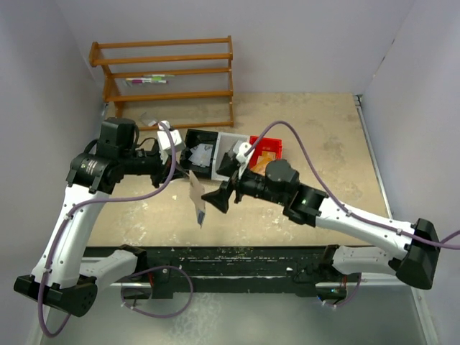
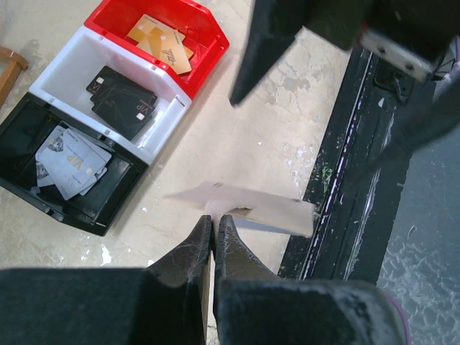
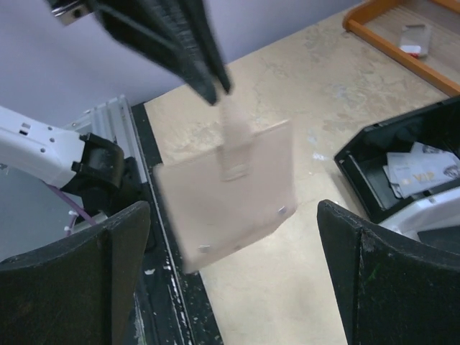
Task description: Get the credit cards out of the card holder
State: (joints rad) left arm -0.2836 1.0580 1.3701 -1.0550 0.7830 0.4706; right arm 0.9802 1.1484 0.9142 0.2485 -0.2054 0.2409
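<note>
Your left claw (image 2: pixel 214 219) is clenched on the strap of the one tan folding card holder (image 2: pixel 262 207). It hangs in the air on the near side of three plastic bins: black bin (image 2: pixel 122 190), white bin (image 2: pixel 61 65) and red bin (image 2: pixel 208 65). Your right claw (image 1: pixel 218 196) is spread wide, one finger on either side of the holder, touching nothing. Loose cards lie in all three bins.

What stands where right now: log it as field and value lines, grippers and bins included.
left gripper: shut on the card holder's tab
card holder: tan, hanging in the air above the table
right gripper: open, jaws either side of the holder, not touching it
red bin: gold cards
white bin: black cards
black bin: grey cards
wooden rack: at the far wall, behind the bins
</note>
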